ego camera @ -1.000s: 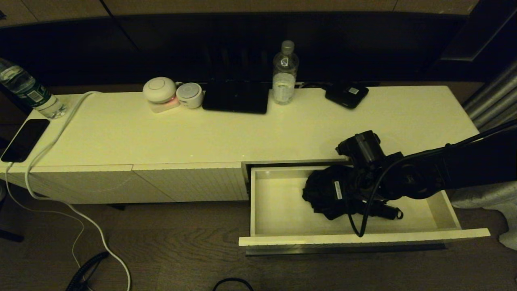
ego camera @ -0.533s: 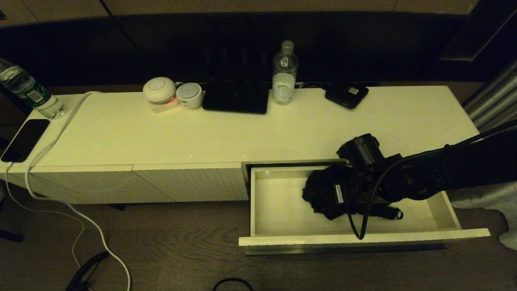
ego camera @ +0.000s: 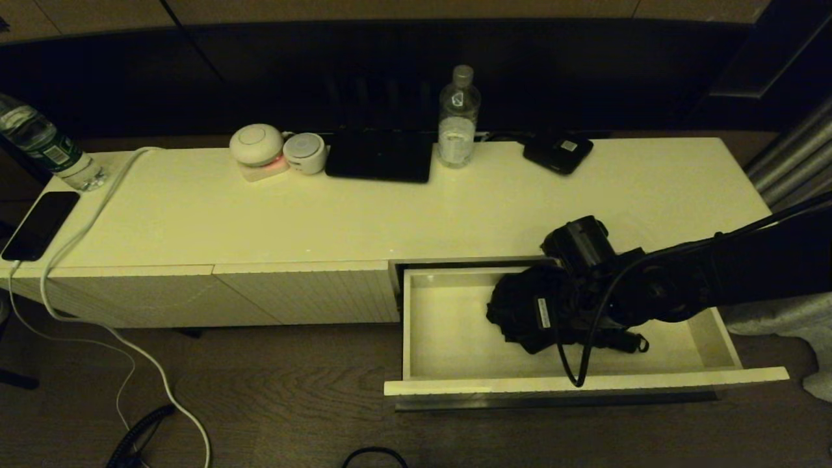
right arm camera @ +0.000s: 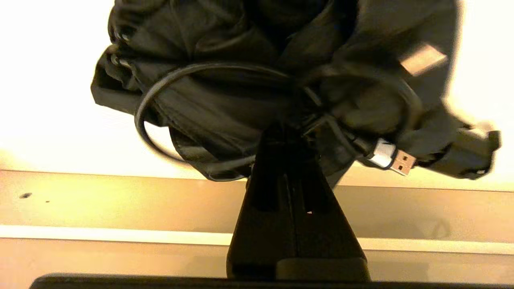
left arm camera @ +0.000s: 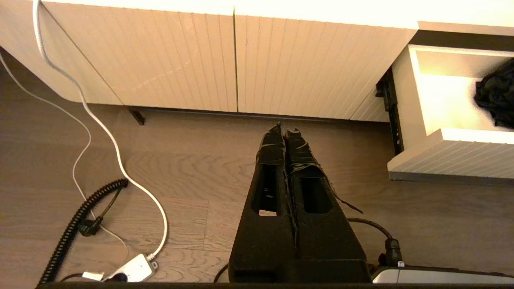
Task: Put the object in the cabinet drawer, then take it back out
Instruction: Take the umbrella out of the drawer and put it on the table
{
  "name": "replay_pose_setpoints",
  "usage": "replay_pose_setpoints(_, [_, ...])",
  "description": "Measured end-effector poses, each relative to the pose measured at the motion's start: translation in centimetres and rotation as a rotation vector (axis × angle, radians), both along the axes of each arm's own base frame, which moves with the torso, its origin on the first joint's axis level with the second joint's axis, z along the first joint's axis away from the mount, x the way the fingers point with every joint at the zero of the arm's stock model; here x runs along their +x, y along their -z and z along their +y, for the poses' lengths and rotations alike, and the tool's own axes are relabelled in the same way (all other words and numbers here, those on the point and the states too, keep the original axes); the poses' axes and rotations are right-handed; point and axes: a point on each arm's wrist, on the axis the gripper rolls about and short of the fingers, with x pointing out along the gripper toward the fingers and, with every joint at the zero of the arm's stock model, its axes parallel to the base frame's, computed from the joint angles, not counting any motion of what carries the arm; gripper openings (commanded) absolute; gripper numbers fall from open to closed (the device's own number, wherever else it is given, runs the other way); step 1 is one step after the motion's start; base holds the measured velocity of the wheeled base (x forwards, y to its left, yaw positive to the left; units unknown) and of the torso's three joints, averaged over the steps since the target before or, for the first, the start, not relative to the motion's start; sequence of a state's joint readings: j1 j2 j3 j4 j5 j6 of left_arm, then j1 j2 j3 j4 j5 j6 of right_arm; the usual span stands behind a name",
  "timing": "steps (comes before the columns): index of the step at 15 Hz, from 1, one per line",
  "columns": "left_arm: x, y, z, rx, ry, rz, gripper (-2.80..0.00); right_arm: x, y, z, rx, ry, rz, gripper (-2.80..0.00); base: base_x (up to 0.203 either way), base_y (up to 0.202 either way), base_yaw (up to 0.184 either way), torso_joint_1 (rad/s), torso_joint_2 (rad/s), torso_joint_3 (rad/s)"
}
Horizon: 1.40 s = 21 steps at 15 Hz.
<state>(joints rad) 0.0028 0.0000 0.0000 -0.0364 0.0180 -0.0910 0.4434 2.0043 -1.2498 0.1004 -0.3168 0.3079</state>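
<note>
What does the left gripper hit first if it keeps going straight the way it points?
Probably the cabinet's ribbed panels: the left gripper, shut, aims well forward, toward the closed cabinet front. Depth is unclear.

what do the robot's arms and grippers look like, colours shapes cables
Both grippers are matte black: the left gripper has two long tapered fingers with rectangular cut-outs and tape-wrapped tips. The right gripper looks alike. The right arm is black with a thin black cable looping off it.

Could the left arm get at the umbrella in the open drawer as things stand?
Probably not: the left gripper hangs low before the closed panels, and the right gripper already covers the umbrella inside the drawer.
</note>
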Motion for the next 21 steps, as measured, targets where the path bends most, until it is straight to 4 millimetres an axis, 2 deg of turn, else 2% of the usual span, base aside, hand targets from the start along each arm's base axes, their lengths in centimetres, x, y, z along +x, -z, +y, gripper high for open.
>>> replay_pose_setpoints(5, [0.0,0.0,0.0,0.000,0.000,0.000,-2.80,-1.1,-3.2,-0.6,-0.034,0.010,-0.098,-2.80,0.000,0.000,0.000,0.000,0.00,0.000])
replay_pose_setpoints(8, [0.0,0.0,0.0,0.000,0.000,0.000,-2.80,-1.8,-4.0,-0.8,-0.051,-0.003,-0.115,-2.80,0.000,0.000,0.000,0.000,0.00,0.000])
replay_pose_setpoints(10, [0.0,0.0,0.0,0.000,0.000,0.000,-2.80,-1.9,-3.6,-0.8,-0.055,0.000,-0.105,-2.80,0.000,0.000,0.000,0.000,0.00,0.000])
replay_pose_setpoints(11, [0.0,0.0,0.0,0.000,0.001,0.000,-2.80,-1.9,-3.1,-0.9,-0.059,0.004,-0.092,0.00,0.000,0.000,0.000,0.000,0.00,0.000])
replay_pose_setpoints(18, [0.0,0.0,0.0,0.000,0.001,0.000,-2.80,-1.4,-1.8,-0.7,-0.075,0.011,-0.096,0.00,0.000,0.000,0.000,0.000,0.00,0.000])
replay_pose_setpoints(21, [0.0,0.0,0.0,0.000,0.000,0.000,-2.80,-0.6,-1.3,-0.4,-0.062,0.014,-0.116,0.00,0.000,0.000,0.000,0.000,0.00,0.000])
